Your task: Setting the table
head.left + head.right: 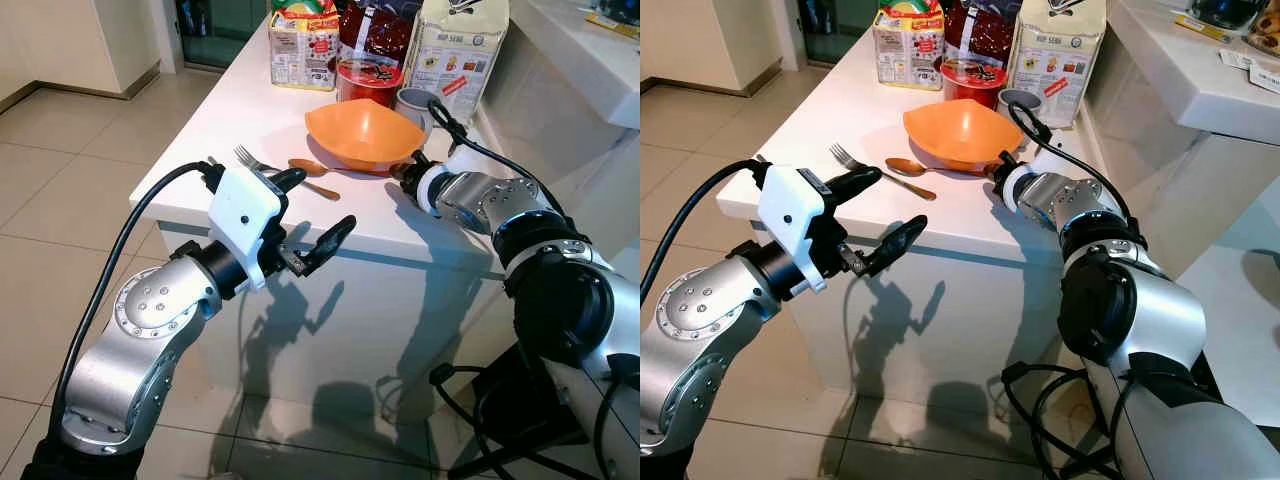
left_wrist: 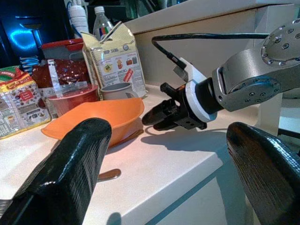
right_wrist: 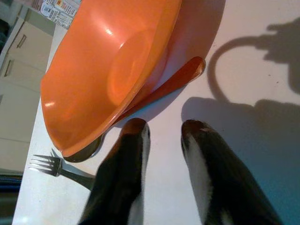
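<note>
Left gripper [image 1: 310,215] before white table [image 1: 200,150], beige floor tiles [image 1: 60,150].

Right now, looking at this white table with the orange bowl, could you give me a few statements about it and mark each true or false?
1. The orange bowl is empty. True.
2. The fork lies inside the bowl. False: it lies on the table, beside the spoon.
3. The right end effector grips the bowl. False: its tips are beside it, holding nothing.
4. The left end effector is open. True.
</note>
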Motion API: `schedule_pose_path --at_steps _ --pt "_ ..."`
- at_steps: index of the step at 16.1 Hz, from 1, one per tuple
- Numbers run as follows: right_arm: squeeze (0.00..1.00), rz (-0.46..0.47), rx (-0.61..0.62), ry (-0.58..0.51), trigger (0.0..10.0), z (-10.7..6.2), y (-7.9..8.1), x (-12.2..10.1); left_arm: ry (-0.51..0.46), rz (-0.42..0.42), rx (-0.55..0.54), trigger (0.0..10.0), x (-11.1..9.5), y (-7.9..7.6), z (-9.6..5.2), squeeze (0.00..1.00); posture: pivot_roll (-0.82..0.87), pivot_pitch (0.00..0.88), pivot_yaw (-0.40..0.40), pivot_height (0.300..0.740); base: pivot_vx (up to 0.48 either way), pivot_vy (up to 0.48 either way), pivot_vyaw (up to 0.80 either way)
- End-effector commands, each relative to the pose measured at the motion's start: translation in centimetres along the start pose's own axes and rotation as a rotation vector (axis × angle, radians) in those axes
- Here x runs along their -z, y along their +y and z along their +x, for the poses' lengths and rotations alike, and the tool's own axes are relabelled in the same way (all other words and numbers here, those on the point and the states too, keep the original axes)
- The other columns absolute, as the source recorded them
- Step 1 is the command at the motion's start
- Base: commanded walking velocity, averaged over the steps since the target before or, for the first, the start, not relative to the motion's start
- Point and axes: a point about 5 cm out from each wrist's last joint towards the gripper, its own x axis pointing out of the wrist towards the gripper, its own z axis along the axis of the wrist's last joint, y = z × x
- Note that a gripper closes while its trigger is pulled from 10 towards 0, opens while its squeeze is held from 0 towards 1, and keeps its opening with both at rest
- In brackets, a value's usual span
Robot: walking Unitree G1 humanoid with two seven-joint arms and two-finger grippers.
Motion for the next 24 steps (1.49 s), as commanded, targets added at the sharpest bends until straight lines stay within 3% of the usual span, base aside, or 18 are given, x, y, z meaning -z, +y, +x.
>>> schedule_pose_path --at_steps 1,7,10,14,15,16,17,18,19,20,21,22,24 --pt "0.0 0.03 0.019 0.0 0.0 0.0 -0.6 0.0 -0.007 0.005 0.038 10.0 -0.3 -0.5 0.0 0.0 0.05 0.0 -0.128 0.74 0.0 0.0 0.0" --pt "0.0 0.052 0.021 -0.026 0.0 -0.2 -0.9 -0.5 -0.009 0.012 0.035 10.0 -0.3 -0.5 0.2 0.0 0.06 0.0 -0.128 0.74 0.0 0.0 0.0" --pt "0.0 -0.055 0.018 -0.068 0.0 -0.9 -0.8 -2.4 -0.022 0.016 0.012 10.0 -0.5 -0.3 0.2 0.0 0.05 0.0 -0.129 0.74 0.0 0.0 0.0" --pt "0.0 -0.096 -0.003 -0.073 0.0 -1.8 -1.1 -3.8 -0.035 0.011 0.009 10.0 -0.3 -0.4 0.7 0.0 0.03 0.0 -0.108 0.74 0.0 0.0 0.0" --pt "0.0 -0.143 -0.01 -0.077 0.0 -1.9 -1.0 -4.1 -0.037 0.019 -0.001 10.0 -0.3 -0.3 0.9 0.0 0.02 0.0 -0.103 0.74 0.0 0.0 0.0" --pt "0.0 -0.247 -0.077 -0.126 0.0 -2.1 -0.3 -4.7 -0.02 0.041 -0.067 10.0 -0.2 0.2 1.1 0.0 0.02 0.0 -0.103 0.74 0.0 0.0 0.0" --pt "0.0 -0.31 -0.118 -0.157 1.4 -2.3 0.2 -5.1 0.002 0.048 -0.107 10.0 0.0 0.6 1.2 0.0 0.02 0.0 -0.106 0.74 0.0 0.0 0.0" --pt "0.0 -0.418 -0.189 -0.233 10.0 -2.7 0.8 -5.4 0.015 0.055 -0.168 10.0 0.2 1.2 1.2 0.0 0.03 0.0 -0.109 0.74 0.0 0.0 0.0" --pt "0.0 -0.629 -0.22 -0.352 10.0 -3.5 0.9 -5.3 0.016 0.073 -0.267 10.0 0.4 2.2 0.9 0.0 0.03 0.0 -0.109 0.74 0.0 0.0 0.0" --pt "0.0 -0.725 -0.221 -0.389 10.0 -4.0 0.7 -4.9 0.022 0.086 -0.335 10.0 0.6 2.9 0.7 0.0 0.03 0.0 -0.104 0.74 0.0 0.0 0.0" --pt "0.0 -0.772 -0.22 -0.448 10.0 -5.5 -0.1 -3.7 0.03 0.081 -0.499 10.0 1.2 4.5 -0.2 0.0 0.02 0.0 -0.097 0.74 0.0 0.0 0.0" --pt "0.0 -0.751 -0.219 -0.465 10.0 -6.1 -0.3 -3.3 0.026 0.071 -0.518 10.0 1.4 4.7 -0.5 0.0 0.02 0.0 -0.094 0.74 0.0 0.0 0.0" --pt "0.0 -0.827 -0.236 -0.541 10.0 -8.2 -0.8 -1.1 -0.006 0.081 -0.516 10.0 1.1 4.9 -0.4 0.0 0.01 0.0 -0.074 0.74 0.298 0.0 0.0"
